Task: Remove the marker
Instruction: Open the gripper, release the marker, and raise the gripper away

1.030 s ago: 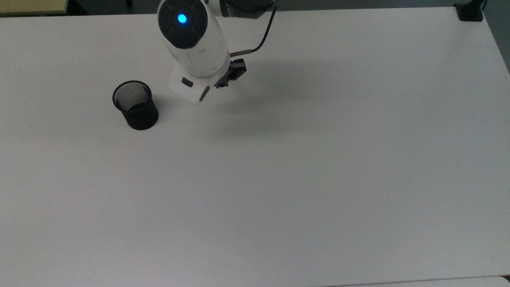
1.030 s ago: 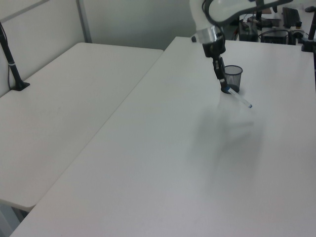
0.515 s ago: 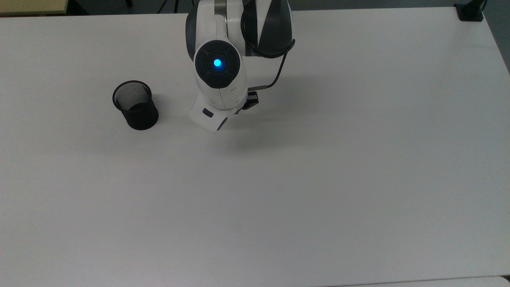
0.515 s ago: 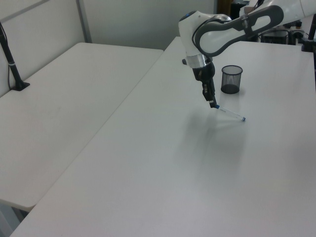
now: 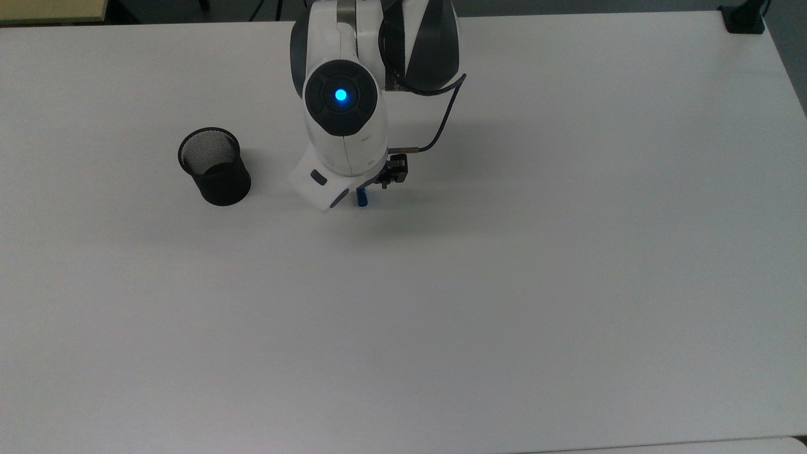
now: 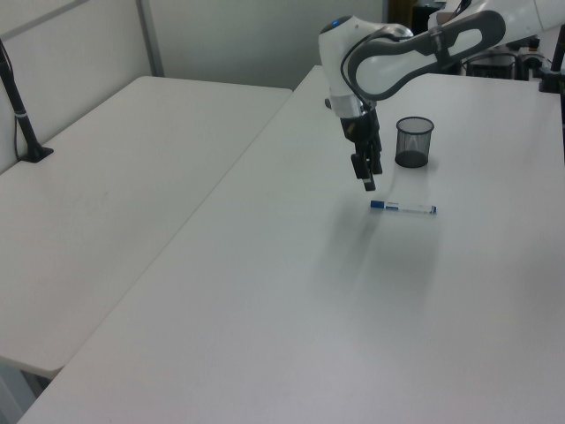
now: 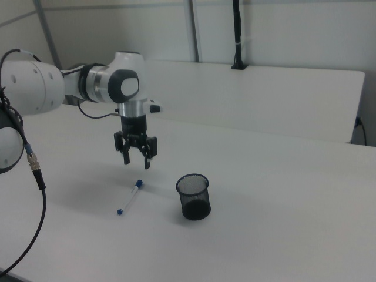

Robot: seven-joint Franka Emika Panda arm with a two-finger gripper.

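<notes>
White table: marker flat mid-surface, just released; gripper spread above; mesh cup near.

1. The marker is a slim pen with a white barrel, a blue cap at one end, a small blue tip at the other and what looks like a blue label near the cap.
2. It lies flat on the white desk, free of any grip.
3. In the left view it lies nearly level, cap toward the left view's left.
4. In the right view the marker lies slanted, cap end farther from the camera.
5. In the top view just its blue cap end shows.
6. It rests outside the black mesh cup, near it and not touching.
</notes>
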